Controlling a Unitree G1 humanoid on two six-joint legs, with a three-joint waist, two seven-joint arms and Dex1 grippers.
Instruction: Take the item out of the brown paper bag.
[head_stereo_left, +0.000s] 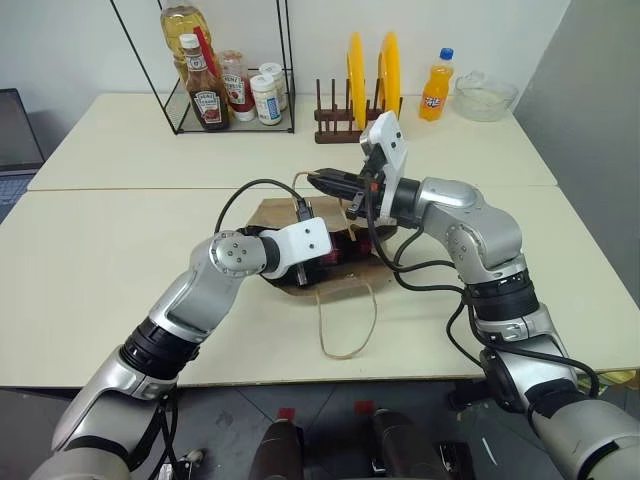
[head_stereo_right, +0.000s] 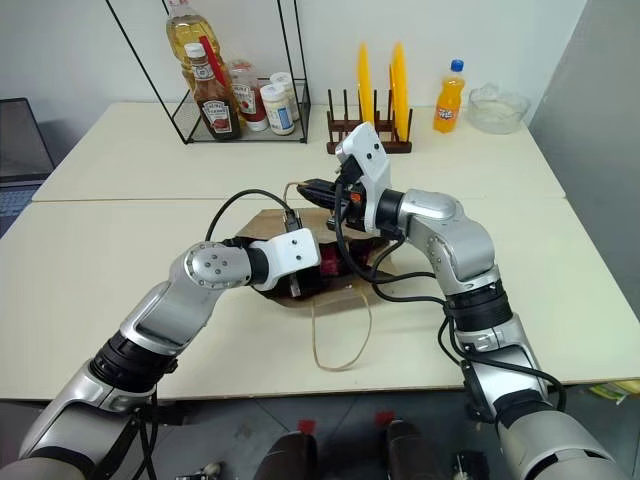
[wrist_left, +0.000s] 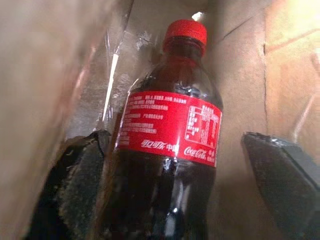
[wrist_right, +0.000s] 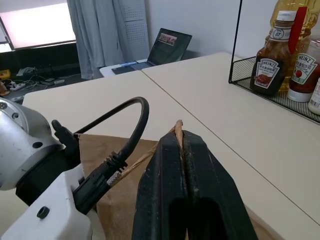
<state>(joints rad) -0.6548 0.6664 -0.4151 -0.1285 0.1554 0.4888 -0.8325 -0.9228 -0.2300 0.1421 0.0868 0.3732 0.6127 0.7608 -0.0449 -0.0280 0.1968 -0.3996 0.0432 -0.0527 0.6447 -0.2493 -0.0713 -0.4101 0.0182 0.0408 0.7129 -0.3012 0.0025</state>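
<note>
The brown paper bag (head_stereo_left: 276, 213) lies on its side in the middle of the table, mouth toward me. My right gripper (head_stereo_left: 326, 180) is shut on the bag's upper twisted-paper handle (wrist_right: 178, 127) and holds it above the bag. My left gripper (wrist_left: 172, 150) is inside the bag's mouth (head_stereo_left: 330, 255) and stands open. The item (wrist_left: 170, 130), a small dark cola bottle with a red cap and red label, lies between its fingers. One finger (wrist_left: 80, 170) is close beside the bottle and the other (wrist_left: 280, 165) stands well apart from it. The other handle (head_stereo_left: 346, 322) trails loose on the table toward me.
A wire rack (head_stereo_left: 230, 118) at the back left holds ketchup bottles, an oil bottle and small jars. A wooden rack with yellow plates (head_stereo_left: 372, 68), an orange soda bottle (head_stereo_left: 435, 88) and a glass bowl (head_stereo_left: 485, 97) stand at the back right. A laptop (wrist_right: 170, 45) sits off to my left.
</note>
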